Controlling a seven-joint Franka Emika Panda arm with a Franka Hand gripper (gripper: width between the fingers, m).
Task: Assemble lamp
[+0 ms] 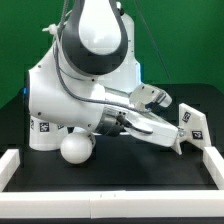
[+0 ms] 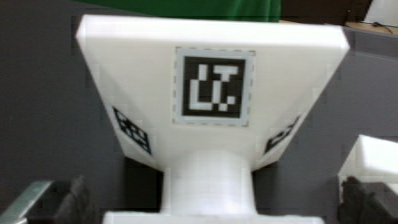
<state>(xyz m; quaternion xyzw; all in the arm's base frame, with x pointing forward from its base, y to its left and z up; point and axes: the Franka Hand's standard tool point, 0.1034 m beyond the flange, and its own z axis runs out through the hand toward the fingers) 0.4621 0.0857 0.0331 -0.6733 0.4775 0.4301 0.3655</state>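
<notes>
No readable text; coded tag (image 2: 214, 85) on lamp part (image 2: 125, 60).

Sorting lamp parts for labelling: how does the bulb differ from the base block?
The bulb is a smooth ball with no tags; the base block is angular and carries black-and-white square tags. The bulb lies further to the exterior view's left than the base block. Both are plain white.

Fig. My work area. At the back stands a plain green backdrop (image 1: 185, 40). Under me lies a matt black flat tabletop (image 1: 110, 170), edged in front and at both sides by a low white raised rail (image 1: 110, 189). Light is even, with soft shadows.
</notes>
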